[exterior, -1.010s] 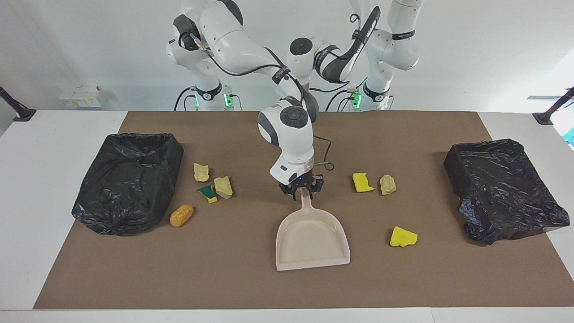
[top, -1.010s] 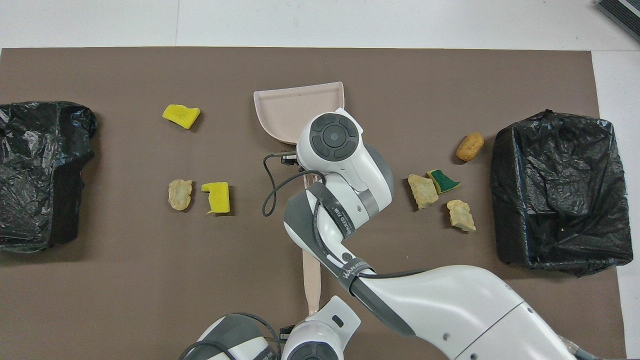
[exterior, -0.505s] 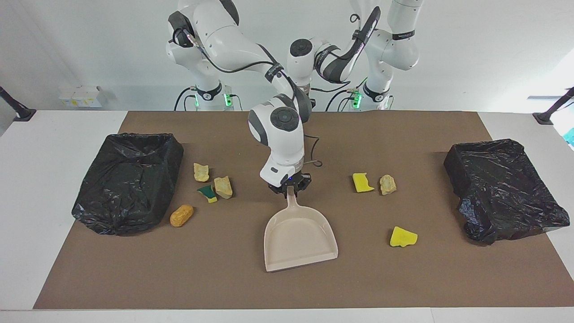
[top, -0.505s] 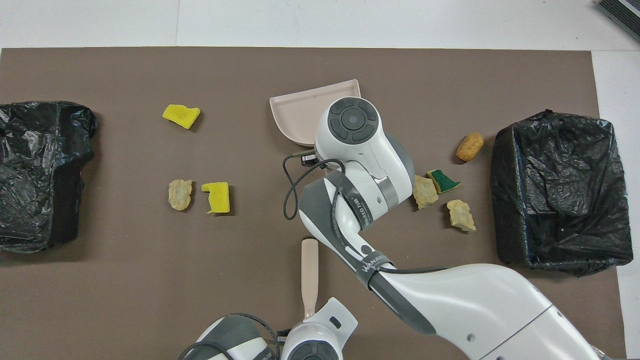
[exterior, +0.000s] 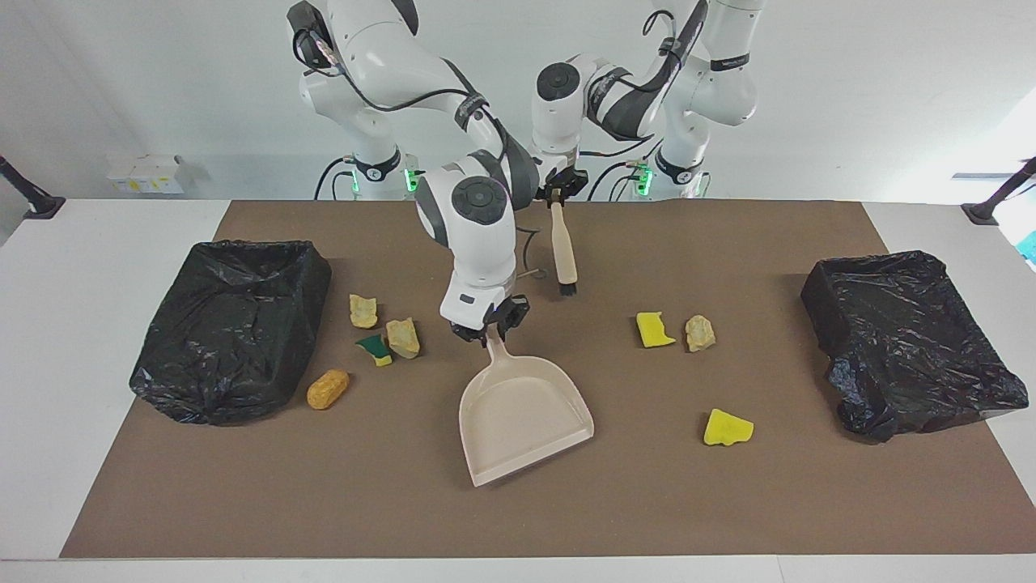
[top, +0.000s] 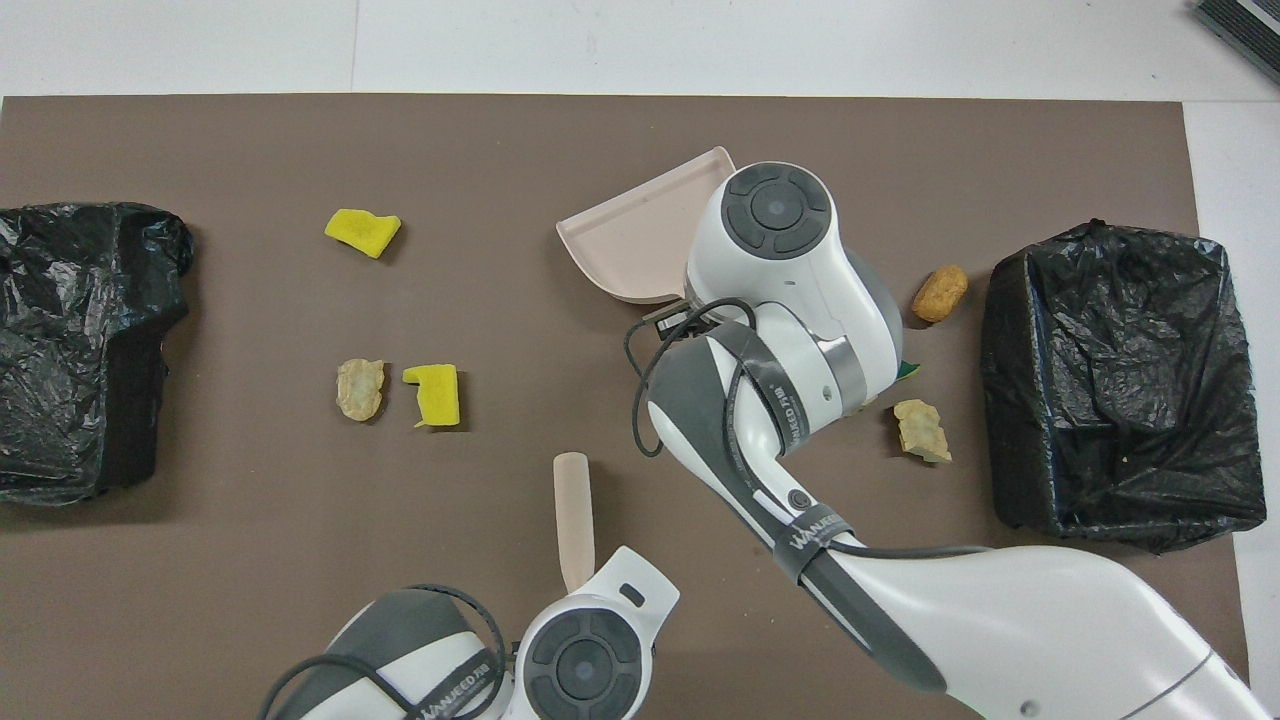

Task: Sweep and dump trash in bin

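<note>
My right gripper (exterior: 488, 330) is shut on the handle of the beige dustpan (exterior: 522, 417), whose mouth points away from the robots at mid-mat. My left gripper (exterior: 558, 193) is shut on a beige brush (exterior: 563, 251), which hangs with its black bristles down over the mat close to the robots. Trash lies in two groups. Two beige chunks (exterior: 363, 311) (exterior: 402, 337), a green-and-yellow sponge bit (exterior: 374, 349) and an orange-brown lump (exterior: 328, 389) lie beside the black-bagged bin (exterior: 231, 328). Two yellow sponge bits (exterior: 654, 329) (exterior: 728, 427) and a beige chunk (exterior: 699, 332) lie toward the left arm's end.
A second black-bagged bin (exterior: 906, 340) stands at the left arm's end of the brown mat (exterior: 324, 502). In the overhead view my right arm covers its own gripper and some of the trash beside the dustpan (top: 640, 240).
My right gripper has carried the dustpan toward the right arm's end and turned it. My left gripper has closed on the brush and raised it off the mat.
</note>
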Action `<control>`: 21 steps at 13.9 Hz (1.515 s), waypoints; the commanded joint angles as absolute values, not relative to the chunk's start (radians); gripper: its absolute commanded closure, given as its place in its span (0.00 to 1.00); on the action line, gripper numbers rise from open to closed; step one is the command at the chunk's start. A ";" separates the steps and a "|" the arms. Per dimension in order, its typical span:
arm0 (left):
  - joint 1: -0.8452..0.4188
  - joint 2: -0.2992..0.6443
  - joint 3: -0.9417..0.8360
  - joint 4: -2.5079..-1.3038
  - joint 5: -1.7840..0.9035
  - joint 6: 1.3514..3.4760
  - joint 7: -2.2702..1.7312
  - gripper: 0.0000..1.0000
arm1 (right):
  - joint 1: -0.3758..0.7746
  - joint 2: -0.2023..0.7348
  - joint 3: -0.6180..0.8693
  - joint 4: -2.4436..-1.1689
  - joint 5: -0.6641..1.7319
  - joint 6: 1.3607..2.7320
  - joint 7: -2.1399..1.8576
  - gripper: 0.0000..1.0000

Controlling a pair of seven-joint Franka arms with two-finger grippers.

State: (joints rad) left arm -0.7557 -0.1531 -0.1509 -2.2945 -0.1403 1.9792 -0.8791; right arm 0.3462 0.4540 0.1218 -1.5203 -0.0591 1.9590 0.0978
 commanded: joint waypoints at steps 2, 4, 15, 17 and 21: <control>-0.610 -0.251 -0.155 -2.293 -0.120 1.913 -0.772 1.00 | 0.319 0.364 0.135 -1.572 -0.057 1.857 -0.101 1.00; -0.508 -0.267 -0.153 -2.254 -0.120 1.837 -0.633 1.00 | 0.321 0.348 0.135 -1.578 -0.057 1.810 -0.225 1.00; -0.252 -0.256 -0.155 -2.148 0.012 1.715 -0.555 1.00 | 0.374 0.233 0.137 -1.820 -0.061 1.957 -0.638 1.00; -0.194 -0.256 -0.155 -2.152 0.012 1.701 -0.526 1.00 | 0.379 0.233 0.137 -1.864 -0.061 2.022 -0.679 1.00; -0.068 -0.236 -0.155 -2.190 0.012 1.772 -0.352 1.00 | 0.377 0.244 0.137 -1.896 -0.061 2.097 -0.753 1.00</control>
